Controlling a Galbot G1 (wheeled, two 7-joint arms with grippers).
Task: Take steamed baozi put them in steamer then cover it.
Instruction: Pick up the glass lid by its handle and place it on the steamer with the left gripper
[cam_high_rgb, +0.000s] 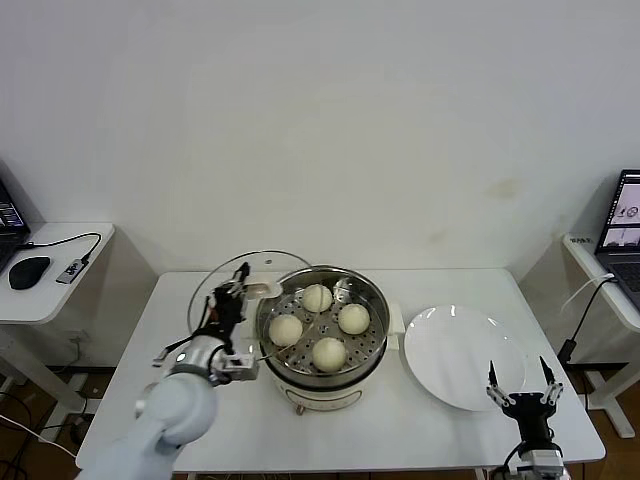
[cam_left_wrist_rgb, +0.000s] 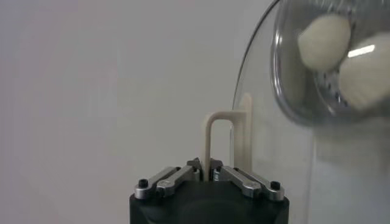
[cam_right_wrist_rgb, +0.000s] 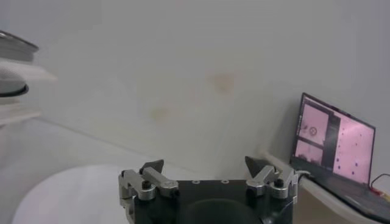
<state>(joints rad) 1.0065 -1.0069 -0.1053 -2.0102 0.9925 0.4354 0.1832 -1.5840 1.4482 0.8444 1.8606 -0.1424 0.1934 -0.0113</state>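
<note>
The left claw (cam_high_rgb: 238, 287) is gripping the round clear glass cover (cam_high_rgb: 222, 287) by its cream handle, tilting it beside the shiny steel steamer (cam_high_rgb: 322, 325) holding 4 cream-white baozi (cam_high_rgb: 318, 298), while the right claw (cam_high_rgb: 521, 385) is waiting spread apart by the flat white plate (cam_high_rgb: 462, 357).

A white plate (cam_high_rgb: 463, 357) lies on the worktop (cam_high_rgb: 400, 420) just ahead of the right jaws, with a laptop (cam_right_wrist_rgb: 334, 144) far beyond.

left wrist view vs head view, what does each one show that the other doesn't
Only the left wrist view shows the left gripper shut on the cream bar handle up close. Only the head view shows the flat white plate, the open right gripper near it, and all four cream-white round buns. Both show the clear glass lid held beside the shiny steel steamer.
</note>
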